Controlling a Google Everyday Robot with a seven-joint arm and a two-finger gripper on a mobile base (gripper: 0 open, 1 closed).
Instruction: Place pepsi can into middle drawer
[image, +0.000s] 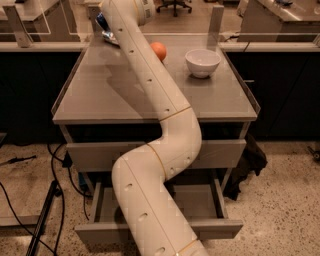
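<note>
My arm reaches across the grey table (100, 95) to its far left corner. The gripper (105, 29) sits there behind the white wrist, mostly hidden. A dark blue patch that looks like the pepsi can (101, 21) shows just left of the wrist, right at the gripper. Whether it is held I cannot tell. Something silvery (111, 38) lies on the table just below it. The middle drawer (215, 227) is pulled out under the table, and my arm covers its centre and handle.
An orange (158, 50) and a white bowl (202, 62) stand at the back of the table, right of my arm. The upper drawer front (220, 152) is closed. Black cables (55, 165) and a stand leg (42, 220) lie on the floor at left.
</note>
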